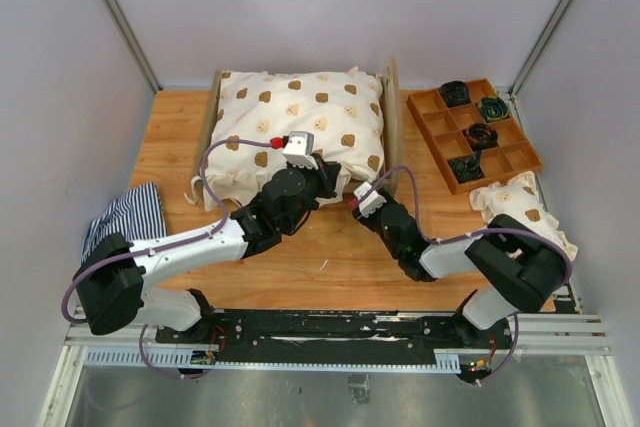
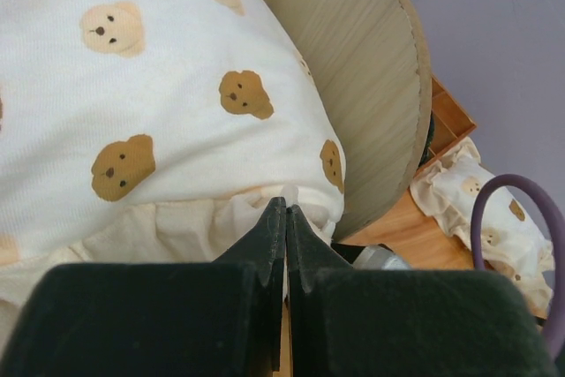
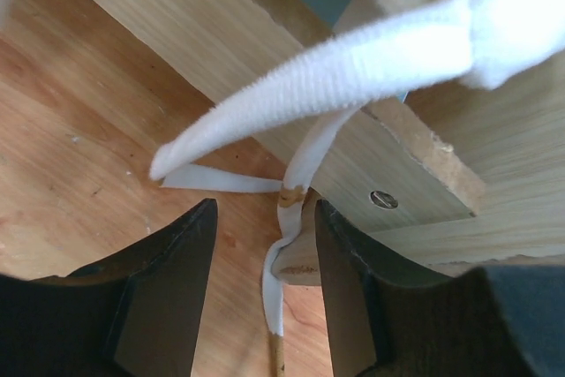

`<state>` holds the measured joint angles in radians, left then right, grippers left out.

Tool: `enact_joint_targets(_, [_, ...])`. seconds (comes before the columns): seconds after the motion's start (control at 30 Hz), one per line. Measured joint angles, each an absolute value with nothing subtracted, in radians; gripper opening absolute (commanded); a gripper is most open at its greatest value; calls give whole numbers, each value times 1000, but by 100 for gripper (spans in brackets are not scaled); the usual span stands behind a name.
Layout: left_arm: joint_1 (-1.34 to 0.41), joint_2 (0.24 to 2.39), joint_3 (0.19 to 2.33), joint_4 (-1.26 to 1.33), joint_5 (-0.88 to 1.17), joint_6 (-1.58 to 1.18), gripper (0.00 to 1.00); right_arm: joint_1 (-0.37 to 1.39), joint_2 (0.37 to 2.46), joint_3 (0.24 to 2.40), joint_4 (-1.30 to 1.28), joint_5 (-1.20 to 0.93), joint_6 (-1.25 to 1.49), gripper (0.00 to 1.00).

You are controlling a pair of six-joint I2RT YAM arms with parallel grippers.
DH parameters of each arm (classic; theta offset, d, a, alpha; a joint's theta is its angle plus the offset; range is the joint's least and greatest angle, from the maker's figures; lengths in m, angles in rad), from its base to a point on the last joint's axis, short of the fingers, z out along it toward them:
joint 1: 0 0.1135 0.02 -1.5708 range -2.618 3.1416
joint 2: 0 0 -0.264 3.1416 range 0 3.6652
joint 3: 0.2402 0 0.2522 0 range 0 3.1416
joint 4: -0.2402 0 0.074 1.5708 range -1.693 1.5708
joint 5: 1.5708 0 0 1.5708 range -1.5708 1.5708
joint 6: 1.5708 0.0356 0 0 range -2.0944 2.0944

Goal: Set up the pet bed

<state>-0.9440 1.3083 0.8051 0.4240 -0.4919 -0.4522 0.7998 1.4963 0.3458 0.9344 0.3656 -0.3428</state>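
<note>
One pet bed (image 1: 392,112) sits mid-table by the far edge, long axis parallel to that edge, rounded headboard toward the table's (image 1: 330,257) right edge; one cream puppy-print cushion (image 1: 300,112) covers it. One compartment tray (image 1: 503,159) holds the far right corner, one matching small pillow (image 1: 515,202) lies at the right edge, one striped cloth (image 1: 125,215) at the left. Two grippers work at the bed's near side: the left gripper (image 2: 286,218) is pressed closed, tips at the cushion's frill; the right gripper (image 3: 262,245) is about half open, holding nothing, with white tie strips (image 3: 335,68) dangling between its fingers.
</note>
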Motion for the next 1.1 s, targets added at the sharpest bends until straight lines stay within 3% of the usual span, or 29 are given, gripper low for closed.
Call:
enact_joint_targets(0.07, [-944,1308,805,424,-492,-452,0,788,1546,346,982,372,-344,41])
enact_joint_targets(0.17, [-944,1308,805,423,-492,-452,0,772,1608,346,1069,387,-358,7])
enact_joint_targets(0.2, [-944,1308,805,422,-492,-452,0,764,1627,346,1103,398,-366,1])
enact_joint_targets(0.4, [-941,1308,805,422,-492,-452,0,746,1636,299,1233,389,-400,0])
enact_joint_targets(0.67, [-925,1308,805,423,-492,-453,0,744,1304,240,1108,182,-335,0])
enact_joint_targets(0.93, [-918,1335,803,433,-493,-455,0,744,928,392,632,46,-247,0])
enact_joint_targets(1.1, [-915,1343,790,437,-498,-458,0,743,884,513,467,35,-308,0])
